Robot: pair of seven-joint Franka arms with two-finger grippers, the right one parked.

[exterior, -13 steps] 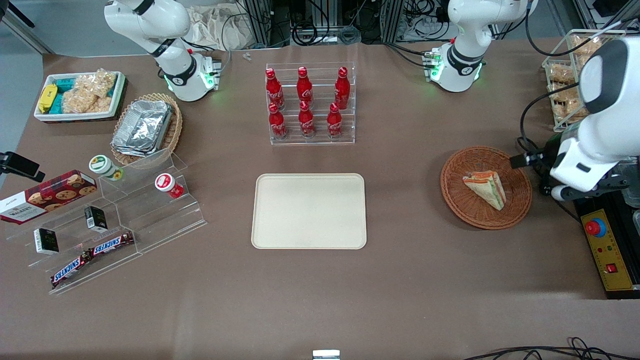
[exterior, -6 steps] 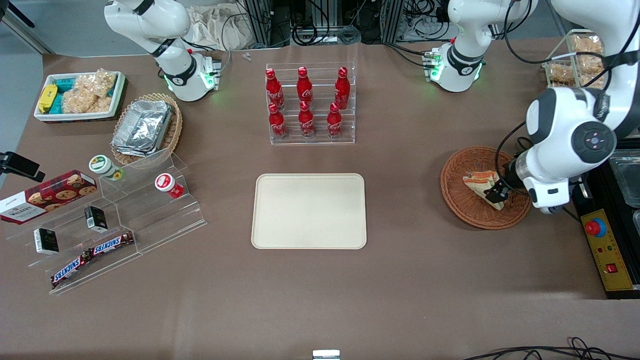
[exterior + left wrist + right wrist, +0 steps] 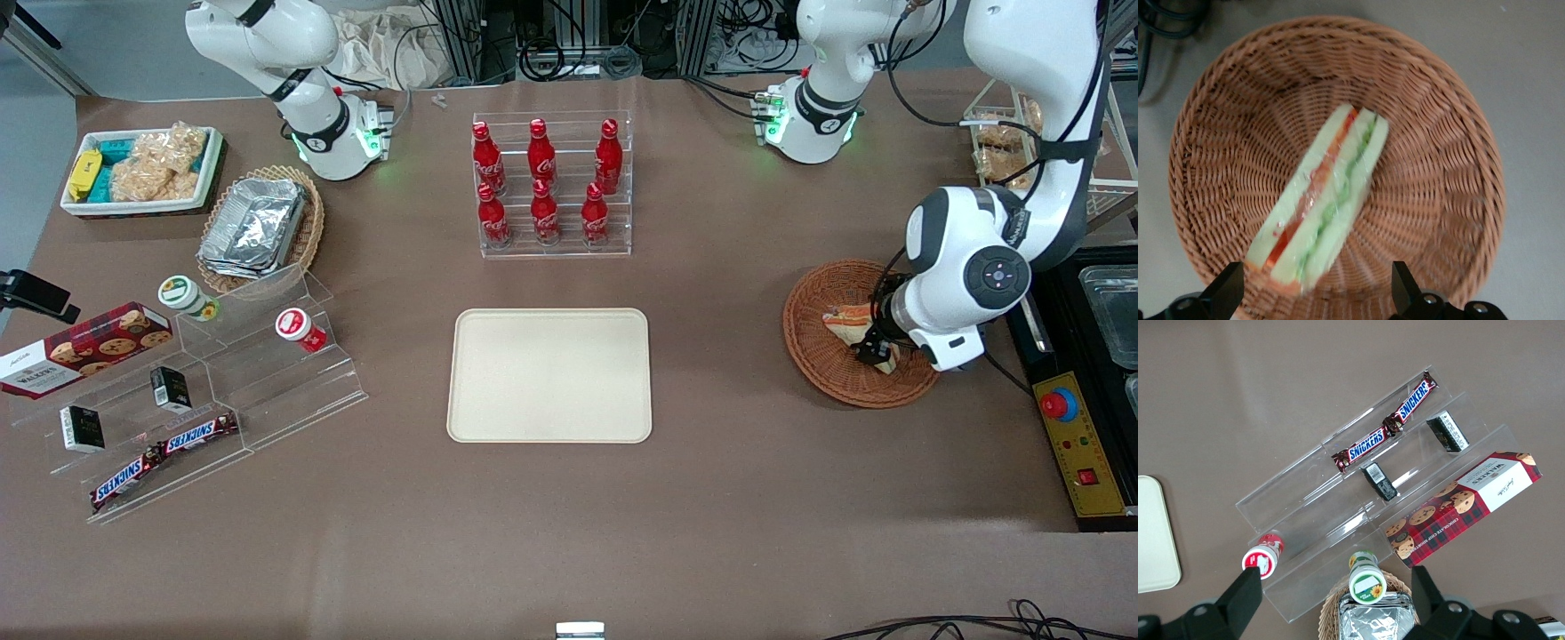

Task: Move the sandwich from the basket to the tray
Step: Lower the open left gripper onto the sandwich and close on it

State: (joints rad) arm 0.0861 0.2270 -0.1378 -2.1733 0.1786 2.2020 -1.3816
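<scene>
Sandwich (image 3: 1321, 203) lies in the basket (image 3: 1451, 167) directly beneath the claw (image 3: 1313, 293), its near end below the 2 spread, empty fingers. Its long axis runs diagonally away from the claw, so closing should pinch across the bread faces, I judge.

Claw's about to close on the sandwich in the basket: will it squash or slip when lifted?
The sandwich is soft white bread in layers, so it likely squashes under firm pressure. Its clear wrap looks glossy, so it may slide between the fingers. The open claw is still above its wide end in the basket; the wedge probably weighs little.
</scene>
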